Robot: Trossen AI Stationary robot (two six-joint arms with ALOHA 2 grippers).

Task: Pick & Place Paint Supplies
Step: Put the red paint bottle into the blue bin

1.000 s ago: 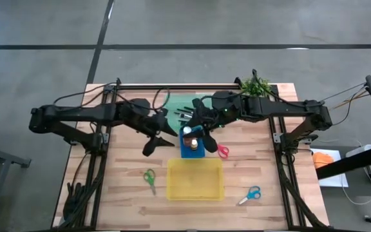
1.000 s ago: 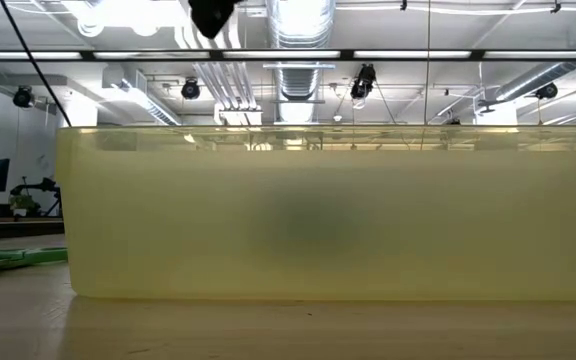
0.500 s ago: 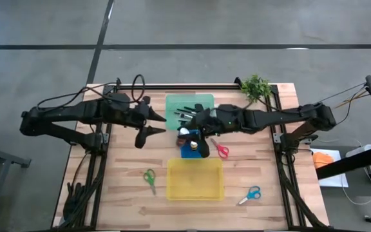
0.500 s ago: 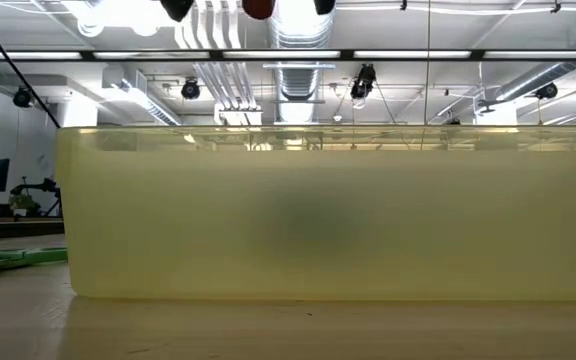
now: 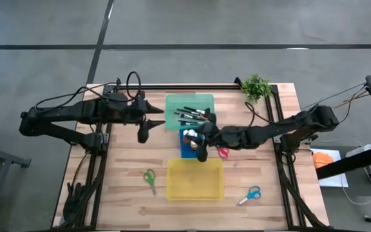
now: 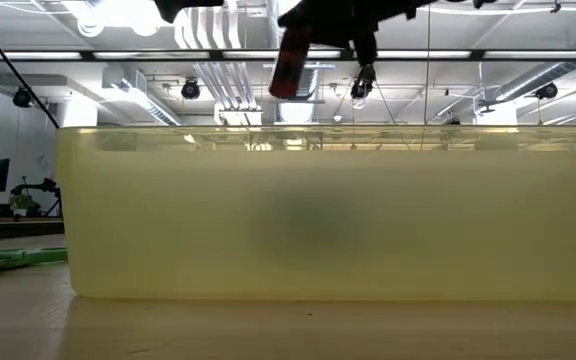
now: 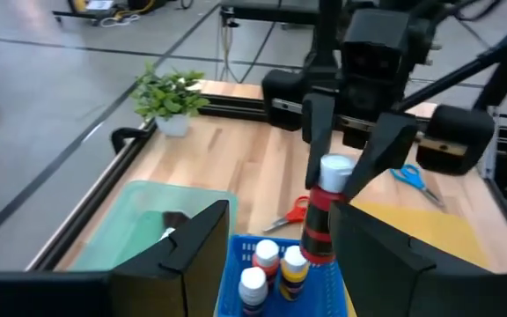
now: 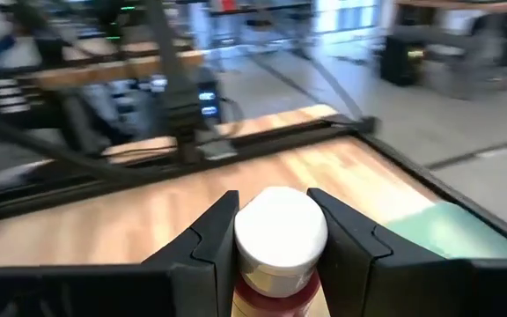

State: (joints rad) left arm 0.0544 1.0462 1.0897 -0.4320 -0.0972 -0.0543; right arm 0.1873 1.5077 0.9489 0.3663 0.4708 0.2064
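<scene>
My right gripper (image 5: pixel 199 144) is shut on a red paint bottle with a white cap (image 7: pixel 321 220) above the blue tray (image 5: pixel 187 152). The blue tray holds a few other white-capped bottles (image 7: pixel 266 256). The bottle also shows in the low view (image 6: pixel 288 66), above the yellow tray's rim. Black-handled brushes (image 5: pixel 190 113) lie in the green tray (image 5: pixel 175 103). My left gripper (image 5: pixel 147 127) is open and empty, left of the trays. My right gripper pinches the bottle's white cap (image 8: pixel 280 231) between its two fingers (image 7: pixel 317 132), which come from the side and point nearly level. The bottle hangs nearly upright below the fingers, lifted clear of the blue tray.
The yellow tray (image 5: pixel 195 188) lies near the front edge. Green scissors (image 5: pixel 149 178), red scissors (image 5: pixel 223 152) and blue scissors (image 5: pixel 251 194) lie on the wood. A small plant (image 5: pixel 255 86) stands at the far right corner.
My right gripper has come down over the blue tray with the red bottle and gone a little toward the near edge; the bottle has dropped into the low view. My left gripper has drawn back toward the far left, away from the blue tray.
</scene>
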